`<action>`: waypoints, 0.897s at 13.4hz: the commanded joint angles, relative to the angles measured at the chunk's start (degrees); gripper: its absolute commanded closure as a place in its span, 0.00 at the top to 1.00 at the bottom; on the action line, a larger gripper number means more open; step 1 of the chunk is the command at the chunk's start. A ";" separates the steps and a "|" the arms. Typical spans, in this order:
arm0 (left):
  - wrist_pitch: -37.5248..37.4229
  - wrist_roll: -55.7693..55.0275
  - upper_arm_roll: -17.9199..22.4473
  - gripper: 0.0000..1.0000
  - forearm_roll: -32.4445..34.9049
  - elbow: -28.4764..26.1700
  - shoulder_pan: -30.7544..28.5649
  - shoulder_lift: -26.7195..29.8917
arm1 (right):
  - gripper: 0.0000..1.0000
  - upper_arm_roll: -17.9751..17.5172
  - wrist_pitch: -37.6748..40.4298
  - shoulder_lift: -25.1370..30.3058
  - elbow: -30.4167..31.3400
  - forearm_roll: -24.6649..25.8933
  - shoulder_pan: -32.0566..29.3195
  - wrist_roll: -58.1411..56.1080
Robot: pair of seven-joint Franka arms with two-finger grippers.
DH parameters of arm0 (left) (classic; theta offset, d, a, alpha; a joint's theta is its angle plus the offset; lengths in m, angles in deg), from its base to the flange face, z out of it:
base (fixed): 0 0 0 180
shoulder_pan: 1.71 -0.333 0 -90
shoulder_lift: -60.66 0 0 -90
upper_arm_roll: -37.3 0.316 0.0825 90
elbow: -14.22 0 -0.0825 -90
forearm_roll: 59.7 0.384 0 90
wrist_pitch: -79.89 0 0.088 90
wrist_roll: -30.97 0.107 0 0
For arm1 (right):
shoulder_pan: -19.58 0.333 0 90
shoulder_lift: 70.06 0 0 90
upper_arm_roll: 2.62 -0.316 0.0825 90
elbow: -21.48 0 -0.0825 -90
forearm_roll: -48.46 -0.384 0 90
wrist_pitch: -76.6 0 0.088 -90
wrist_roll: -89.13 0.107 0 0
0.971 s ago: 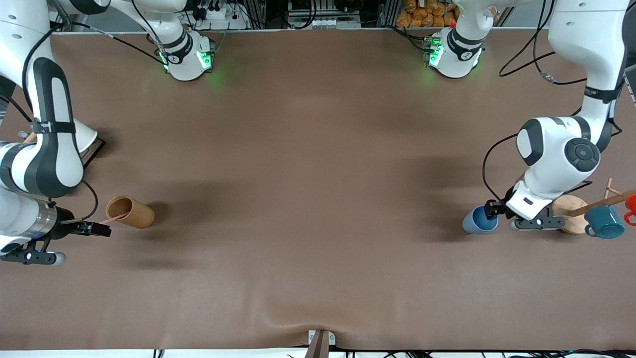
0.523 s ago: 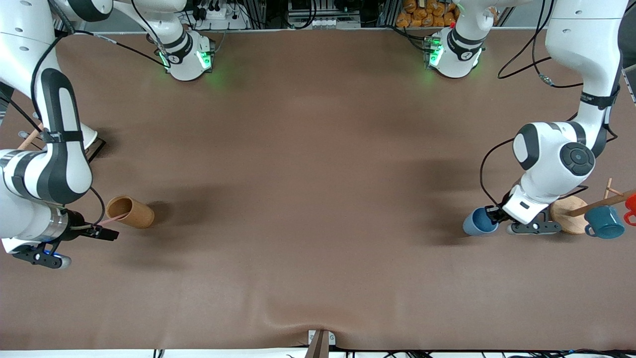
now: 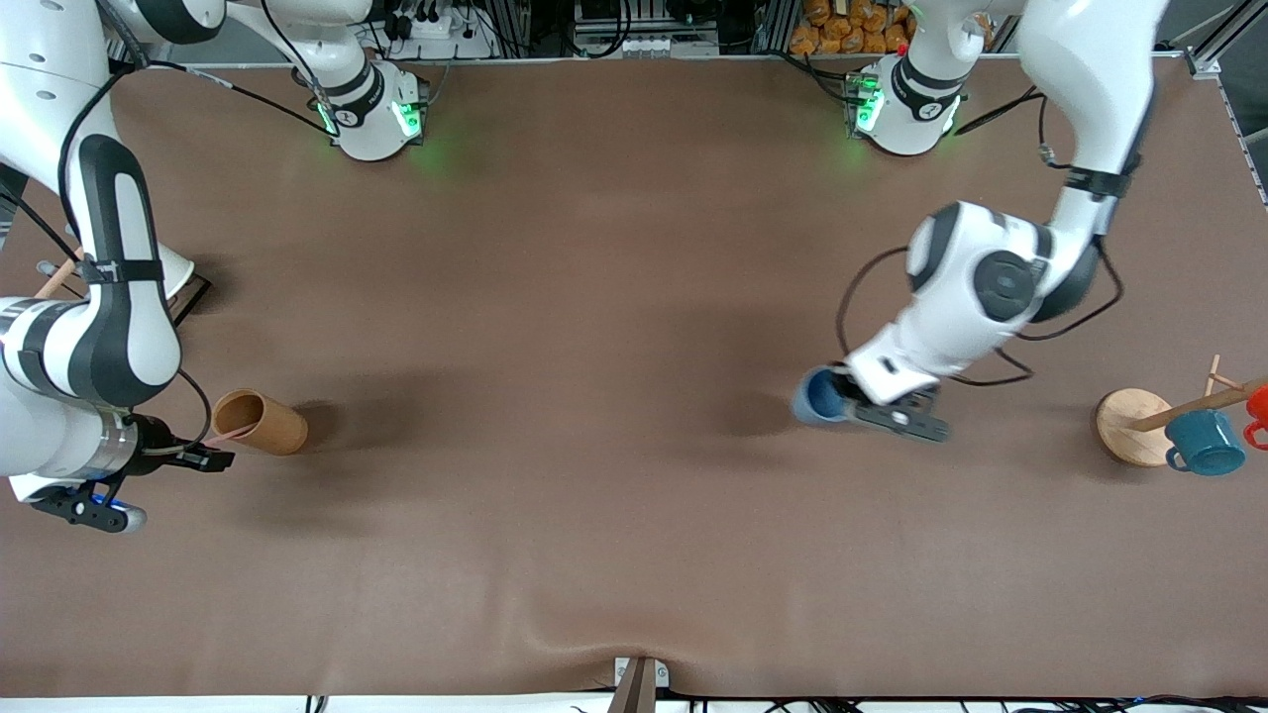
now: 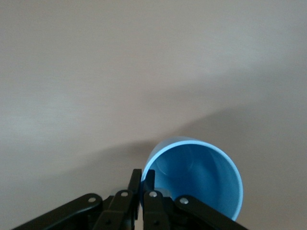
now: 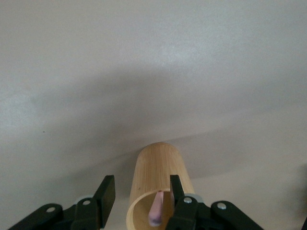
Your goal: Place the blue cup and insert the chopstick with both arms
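Note:
My left gripper (image 3: 844,400) is shut on the rim of the blue cup (image 3: 816,395) and holds it upright, mouth up, in the air over the table between its middle and the left arm's end. In the left wrist view the cup (image 4: 196,175) shows its light-blue inside, with my gripper (image 4: 143,178) pinching its rim. The brown tube (image 3: 261,422) stands upright at the right arm's end, with the pale-pink chopstick (image 3: 226,434) poking from its mouth. My right gripper (image 3: 218,458) is open at that mouth. In the right wrist view the gripper (image 5: 141,194) straddles the tube (image 5: 158,177) and chopstick (image 5: 156,209).
A round wooden rack base (image 3: 1132,426) stands at the left arm's end, with a dark teal mug (image 3: 1205,443) and a red item (image 3: 1258,406) on its rods. A white cup (image 3: 176,271) sits by the right arm. A bracket (image 3: 639,681) is at the table's front edge.
My left arm has carried the blue cup away from beside the wooden rack base toward the table's middle. My right gripper has crept slightly closer to the tube's mouth.

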 commanded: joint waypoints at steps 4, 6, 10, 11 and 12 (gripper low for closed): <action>-1.95 -18.95 0.80 0.00 2.14 5.17 18.28 -3.49 | 0.50 -0.36 1.91 0.28 -0.71 -0.72 -0.32 0.85; -1.68 -26.52 0.80 0.00 6.27 6.04 23.72 -5.42 | 0.46 -0.36 2.09 0.37 -0.71 -0.72 -0.40 0.85; -0.99 -37.45 0.62 0.00 13.13 8.77 28.58 -10.34 | 0.37 -0.36 2.53 0.37 -0.71 -0.72 -0.49 0.67; 0.76 -38.15 0.71 0.00 14.54 9.12 29.98 -12.44 | 0.37 -0.36 2.62 0.37 -0.71 -0.72 -0.49 0.67; 2.52 -40.42 0.88 0.00 15.59 9.65 31.12 -14.38 | 0.37 -0.36 2.62 0.46 -0.71 -0.72 -0.49 0.67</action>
